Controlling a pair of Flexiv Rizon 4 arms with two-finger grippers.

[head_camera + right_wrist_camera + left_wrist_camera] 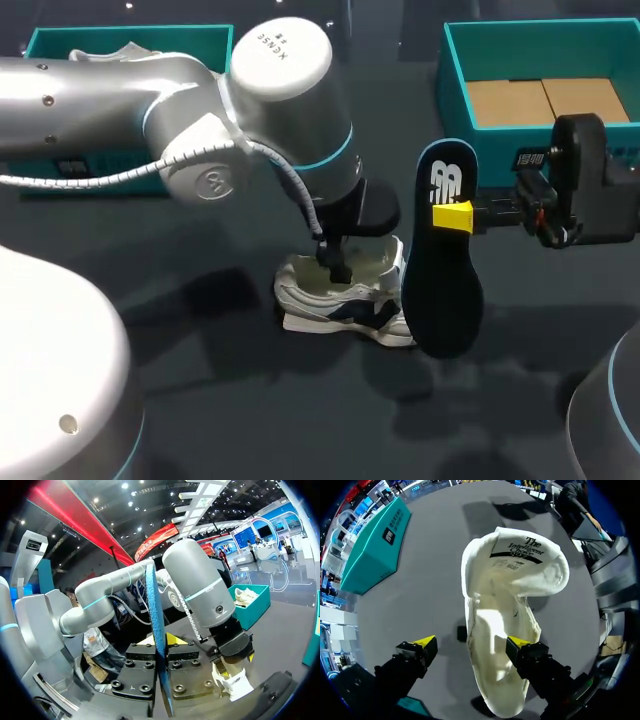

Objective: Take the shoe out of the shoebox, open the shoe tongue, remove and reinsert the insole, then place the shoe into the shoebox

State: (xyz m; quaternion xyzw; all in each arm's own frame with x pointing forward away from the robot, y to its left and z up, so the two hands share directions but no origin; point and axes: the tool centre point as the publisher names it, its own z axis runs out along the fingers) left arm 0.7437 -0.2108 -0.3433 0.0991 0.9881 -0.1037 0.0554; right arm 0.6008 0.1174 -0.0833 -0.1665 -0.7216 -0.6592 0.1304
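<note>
L gripper [471, 642]: fingers spread wide, gripping nothing. One finger [519, 642] sits over the shoe's opening, the other [426, 641] is beside the shoe, above the table [230, 400].
Shoe [515, 580]: white, right under L gripper, standing on its sole on the table, tongue folded out ahead of the fingers.
R gripper [452, 217]: clamped on the insole, pinched from both sides.
Insole [440, 290]: dark, upright, hangs below R gripper. Lower end is near the shoe; can't tell if they touch.
Teal box [130, 30]: well beyond L gripper, second shoe [245, 596] inside.
Other teal box [540, 60]: beyond R gripper, brown cardboard inside.
</note>
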